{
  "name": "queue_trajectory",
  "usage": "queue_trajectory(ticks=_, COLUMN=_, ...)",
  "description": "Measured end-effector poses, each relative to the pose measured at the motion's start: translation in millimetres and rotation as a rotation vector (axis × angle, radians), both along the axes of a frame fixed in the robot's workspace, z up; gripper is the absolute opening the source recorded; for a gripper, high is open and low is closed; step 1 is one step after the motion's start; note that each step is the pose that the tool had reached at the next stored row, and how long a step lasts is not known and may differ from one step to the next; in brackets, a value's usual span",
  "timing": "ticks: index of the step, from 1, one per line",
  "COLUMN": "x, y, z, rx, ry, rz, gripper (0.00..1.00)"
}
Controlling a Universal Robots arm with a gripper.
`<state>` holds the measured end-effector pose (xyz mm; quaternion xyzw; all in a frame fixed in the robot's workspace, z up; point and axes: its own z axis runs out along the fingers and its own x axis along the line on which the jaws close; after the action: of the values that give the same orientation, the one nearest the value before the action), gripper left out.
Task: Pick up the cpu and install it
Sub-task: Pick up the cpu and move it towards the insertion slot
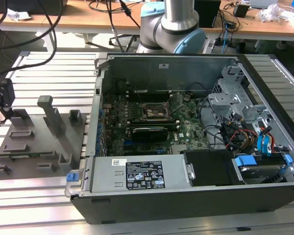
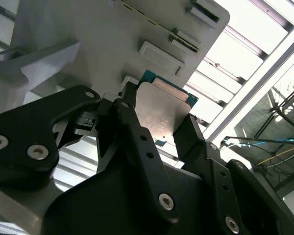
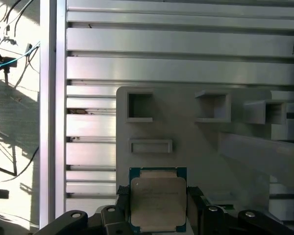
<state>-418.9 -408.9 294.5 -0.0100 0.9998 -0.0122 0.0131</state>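
Exterior view: my pincer (image 1: 3, 100) hangs at the exterior view's left, over the grey parts tray (image 1: 34, 147), well apart from the open computer case (image 1: 186, 198).

Second wrist view: my fingers (image 2: 132, 127) are narrowed onto two opposite edges of the cpu (image 2: 161, 115), gripping it.

First wrist view: the cpu, silvery plate showing, sits between the fingers over the tray, near a shallow rectangular recess (image 3: 151, 146).
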Motion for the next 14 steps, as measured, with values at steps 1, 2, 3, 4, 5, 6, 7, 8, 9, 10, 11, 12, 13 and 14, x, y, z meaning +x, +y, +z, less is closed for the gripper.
queue_trajectory(ticks=1, x=0.0, y=0.0, z=0.8, rx=0.0000, ry=0.0000, rz=0.000, gripper=0.55)
queue_trajectory(ticks=2, x=0.0, y=0.0, z=1.8, rx=0.0000, ry=0.0001, rz=0.000, gripper=0.55)
queue_trajectory(ticks=3, x=0.0, y=0.0, z=2.6, rx=0.0000, ry=0.0000, rz=0.000, gripper=0.55)
queue_trajectory(ticks=4, x=0.0, y=0.0, z=4.2, rx=0.0000, ry=0.0000, rz=0.000, gripper=0.55)
queue_trajectory(ticks=5, x=0.0, y=0.0, z=5.8, rx=0.0000, ry=0.0000, rz=0.000, gripper=0.55)
queue_trajectory(ticks=6, x=0.0, y=0.0, z=7.2, rx=-0.0001, ry=0.0001, rz=0.000, gripper=0.55)
queue_trajectory(ticks=7, x=0.0, y=0.0, z=8.4, rx=0.0000, ry=0.0001, rz=0.000, gripper=0.55)
queue_trajectory(ticks=8, x=0.0, y=0.0, z=9.3, rx=0.0000, ry=0.0001, rz=0.000, gripper=0.55)
queue_trajectory(ticks=9, x=0.0, y=0.0, z=10.5, rx=0.0000, ry=0.0000, rz=0.000, gripper=0.55)
queue_trajectory(ticks=10, x=0.0, y=0.0, z=11.4, rx=-0.0001, ry=0.0001, rz=0.000, gripper=0.55)
queue_trajectory(ticks=11, x=0.0, y=0.0, z=12.9, rx=0.0000, ry=0.0000, rz=0.000, gripper=0.55)
queue_trajectory(ticks=12, x=0.0, y=0.0, z=14.5, rx=0.0000, ry=0.0001, rz=0.000, gripper=0.55)
queue_trajectory(ticks=13, x=0.0, y=0.0, z=15.4, rx=0.0000, ry=0.0000, rz=0.000, gripper=0.55)
queue_trajectory(ticks=14, x=0.0, y=0.0, z=17.1, rx=0.0000, ry=0.0000, rz=0.000, gripper=0.55)
